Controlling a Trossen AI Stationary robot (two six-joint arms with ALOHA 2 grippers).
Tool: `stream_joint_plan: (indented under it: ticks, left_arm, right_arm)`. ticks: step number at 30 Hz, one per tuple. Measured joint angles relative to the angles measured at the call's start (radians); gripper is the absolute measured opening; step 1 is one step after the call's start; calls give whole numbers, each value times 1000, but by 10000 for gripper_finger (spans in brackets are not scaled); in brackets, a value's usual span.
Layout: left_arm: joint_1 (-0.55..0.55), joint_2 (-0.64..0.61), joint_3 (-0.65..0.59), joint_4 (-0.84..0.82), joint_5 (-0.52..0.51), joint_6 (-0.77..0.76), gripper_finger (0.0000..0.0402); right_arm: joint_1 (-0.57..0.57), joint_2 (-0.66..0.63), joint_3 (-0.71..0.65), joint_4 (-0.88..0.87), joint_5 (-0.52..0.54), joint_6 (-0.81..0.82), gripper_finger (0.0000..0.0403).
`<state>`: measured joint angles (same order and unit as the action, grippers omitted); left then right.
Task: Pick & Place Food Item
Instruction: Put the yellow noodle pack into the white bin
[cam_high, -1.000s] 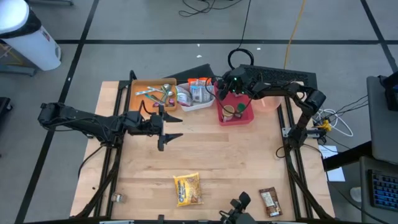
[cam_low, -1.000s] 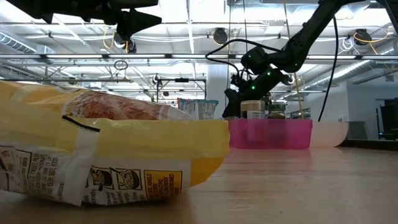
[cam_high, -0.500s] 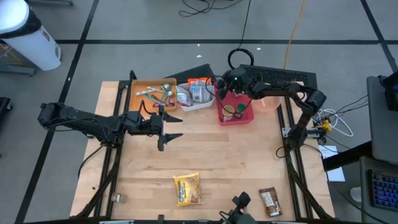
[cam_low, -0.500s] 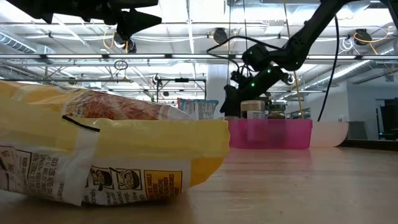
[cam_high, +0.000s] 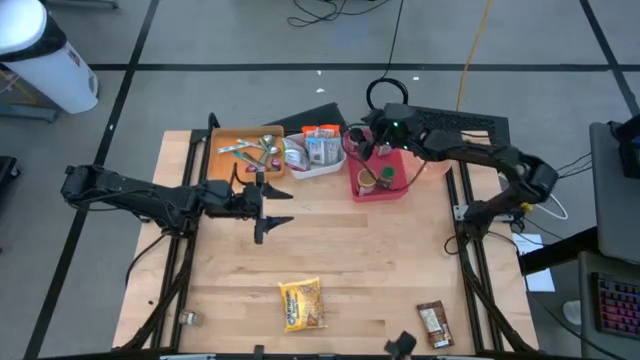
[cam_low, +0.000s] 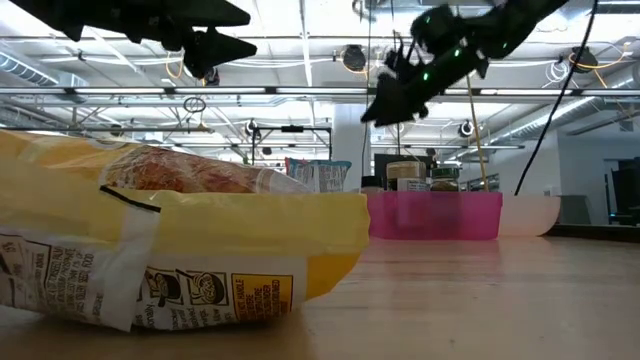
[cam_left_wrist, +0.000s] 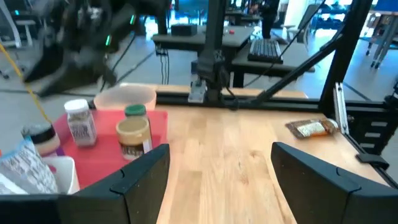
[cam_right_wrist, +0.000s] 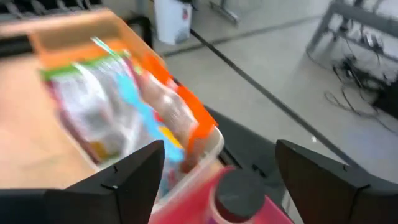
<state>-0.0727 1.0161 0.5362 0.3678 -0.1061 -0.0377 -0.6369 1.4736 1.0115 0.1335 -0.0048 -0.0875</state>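
Observation:
My right gripper (cam_high: 357, 141) hangs open and empty above the far left corner of the pink bin (cam_high: 398, 188), high over it in the low view (cam_low: 378, 112). Upright jars (cam_high: 370, 180) stand in the bin; my right wrist view shows a dark jar lid (cam_right_wrist: 238, 192) below the open fingers. A yellow snack bag (cam_high: 302, 303) lies flat near the front edge. A brown bar (cam_high: 433, 325) lies at the front right. My left gripper (cam_high: 268, 211) waits open above the table's left middle, touching nothing.
A white tray of snack packets (cam_high: 315, 150) and an orange tray of utensils (cam_high: 243, 150) sit along the far edge, left of the pink bin. A pale bowl (cam_high: 432, 165) stands to the bin's right. Bare wood (cam_high: 350, 250) lies between the trays and the yellow bag.
My right gripper has risen from down at the pink bin's jars to well above the bin and tipped less steeply downward, carrying nothing. The jars stand as before. My left arm has kept still.

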Motion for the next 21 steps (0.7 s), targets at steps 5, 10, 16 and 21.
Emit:
stream_joint_plan:
  ticks: [5, 10, 16, 21]
  left_arm:
    - [0, 0, 0, -35, 62, -35, 289]
    - [-12, 0, 0, -34, 149, -47, 289]
    - [-63, 0, 0, -111, 166, -77, 289]
    - [-93, 15, 0, -207, 158, -221, 289]
  right_arm:
    - [89, -112, 0, -46, 0, 0, 297]
    - [201, -151, 0, -40, -1, 36, 297]
    - [352, -152, -61, -20, -254, 149, 293]
    - [528, -150, -235, 125, -287, 171, 293]
